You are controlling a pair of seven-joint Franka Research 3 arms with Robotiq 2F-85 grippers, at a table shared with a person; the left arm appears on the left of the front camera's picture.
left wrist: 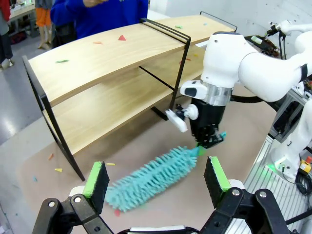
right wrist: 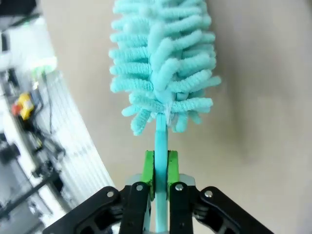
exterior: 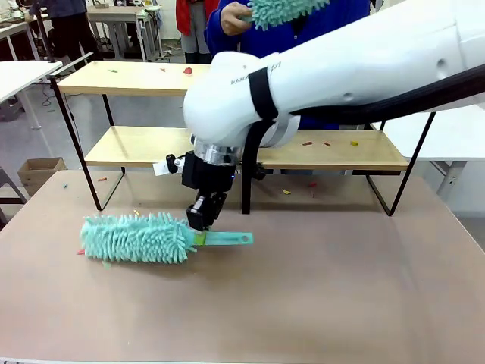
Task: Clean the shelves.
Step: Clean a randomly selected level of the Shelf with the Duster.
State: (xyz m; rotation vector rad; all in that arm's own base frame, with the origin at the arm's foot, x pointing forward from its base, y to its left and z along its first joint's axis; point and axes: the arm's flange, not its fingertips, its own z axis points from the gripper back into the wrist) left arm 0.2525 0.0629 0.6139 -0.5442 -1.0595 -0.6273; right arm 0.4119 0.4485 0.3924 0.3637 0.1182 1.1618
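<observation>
My right wrist view showed my right end effector (right wrist: 161, 163) pinching the duster (right wrist: 163, 58) handle. The front view showed the shelves (exterior: 129, 78) standing behind it on the desk (exterior: 341, 288). My left end effector (left wrist: 156, 178) hovered spread.

I work at a tan table (exterior: 341, 303). At my ten o'clock stands a white table (exterior: 23, 72), a cardboard box (exterior: 39, 173) on the grey floor (exterior: 38, 133) near it; another white table (exterior: 455, 133) at two o'clock; more desks (exterior: 121, 15) far off at eleven.
</observation>
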